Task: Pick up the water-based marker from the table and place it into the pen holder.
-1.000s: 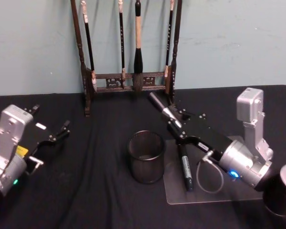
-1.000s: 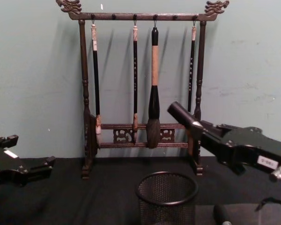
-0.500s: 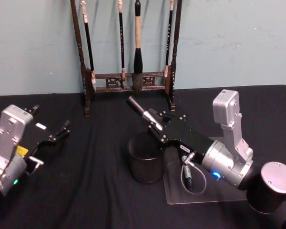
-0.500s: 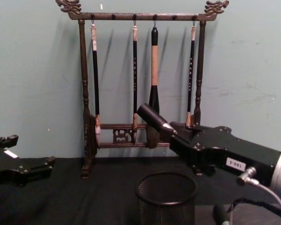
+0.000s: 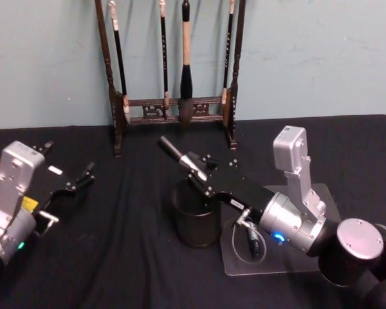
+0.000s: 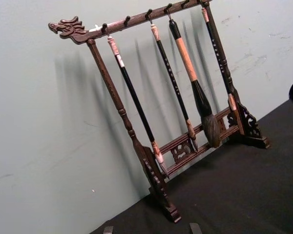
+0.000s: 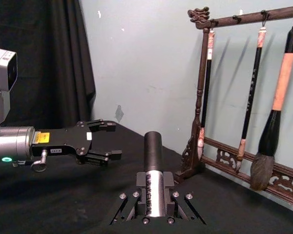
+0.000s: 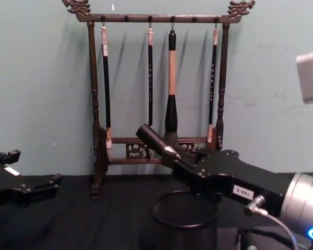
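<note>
My right gripper (image 5: 202,170) is shut on the water-based marker (image 5: 174,151), a silver barrel with a black cap that sticks out up and to the left. It hangs tilted just above the pen holder (image 5: 188,233), a black mesh cup in the middle of the table (image 5: 128,257). From the chest, the marker (image 8: 154,139) and right gripper (image 8: 180,156) sit above the pen holder (image 8: 169,237) rim. The right wrist view has the marker (image 7: 153,165) clamped between the jaws of the right gripper (image 7: 154,197). My left gripper (image 5: 67,162) is parked open at the left.
A tall wooden brush rack (image 5: 174,106) with hanging brushes stands at the back, close behind the holder. A second marker (image 5: 251,243) lies on a clear plate (image 5: 238,264) right of the holder, under my right arm. The left gripper (image 7: 112,140) is open over black cloth.
My right gripper has carried the marker to the left and nearer, from over the clear plate to above the pen holder. The left arm has not moved.
</note>
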`<action>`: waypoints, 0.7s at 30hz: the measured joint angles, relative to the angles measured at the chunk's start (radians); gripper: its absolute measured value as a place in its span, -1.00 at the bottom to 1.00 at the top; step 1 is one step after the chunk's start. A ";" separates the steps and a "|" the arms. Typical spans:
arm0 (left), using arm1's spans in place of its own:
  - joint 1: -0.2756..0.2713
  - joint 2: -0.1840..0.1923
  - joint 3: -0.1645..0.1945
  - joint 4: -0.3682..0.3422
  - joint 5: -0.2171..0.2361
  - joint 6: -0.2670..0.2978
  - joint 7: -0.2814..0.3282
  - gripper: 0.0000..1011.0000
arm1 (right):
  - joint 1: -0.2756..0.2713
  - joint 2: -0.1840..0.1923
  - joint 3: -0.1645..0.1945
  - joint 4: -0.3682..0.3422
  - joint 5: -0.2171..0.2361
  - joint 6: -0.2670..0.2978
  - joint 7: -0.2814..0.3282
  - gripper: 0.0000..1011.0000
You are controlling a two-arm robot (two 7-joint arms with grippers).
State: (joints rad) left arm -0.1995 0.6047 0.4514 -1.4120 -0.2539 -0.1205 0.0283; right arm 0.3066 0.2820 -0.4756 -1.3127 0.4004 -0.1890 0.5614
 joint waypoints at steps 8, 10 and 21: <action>0.000 0.000 0.000 0.000 0.000 0.000 0.000 1.00 | 0.017 -0.018 -0.011 0.031 -0.003 -0.006 0.004 -0.60; 0.000 0.000 0.000 0.000 0.000 0.000 0.000 1.00 | 0.022 -0.024 -0.014 0.039 -0.008 -0.006 -0.001 -0.60; 0.000 0.000 0.000 0.000 0.000 0.000 0.000 1.00 | 0.041 -0.045 -0.016 0.077 -0.032 -0.009 -0.023 -0.60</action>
State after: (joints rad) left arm -0.1995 0.6047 0.4514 -1.4119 -0.2539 -0.1206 0.0283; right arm 0.3478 0.2373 -0.4911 -1.2357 0.3680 -0.1978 0.5384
